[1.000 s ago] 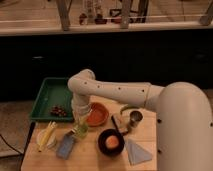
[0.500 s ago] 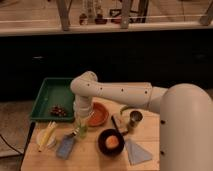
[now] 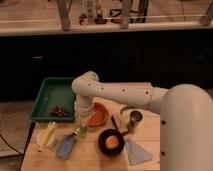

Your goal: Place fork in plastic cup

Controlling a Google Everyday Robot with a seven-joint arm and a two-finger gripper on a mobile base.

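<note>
Dark cabinet fronts and a pale counter edge run behind a light wooden table [image 3: 95,160].

Gripper [image 3: 82,122]: hangs straight down at the end of the white arm [image 3: 120,92], which reaches in from the right and bends at an elbow over the table's left half. It sits directly above the small round translucent light-green plastic cup [image 3: 81,132], its tip at or just inside the rim. Cannot tell whether it is spread or closed on anything. The fork cannot be made out as a separate thing at the gripper or in the cup.

Cup: upright, near the table's front left, just beside the shallow round orange bowl [image 3: 100,114], which lies to its right and slightly behind.

Outward, left: a yellow banana [image 3: 46,135] lies near the table's left edge; a flat blue-grey rectangular pad [image 3: 65,147] lies in front of the cup. Behind them, a green rectangular plastic tray [image 3: 50,92] holds a small dark red cluster [image 3: 58,111] in its near part.

Outward, right: a black round bowl [image 3: 111,148] with an orange ball-shaped item [image 3: 112,142] inside; behind it, a shiny metal cup [image 3: 135,118], upright; to the right of the bowl, a pale blue triangular cloth [image 3: 136,152] lying flat.
</note>
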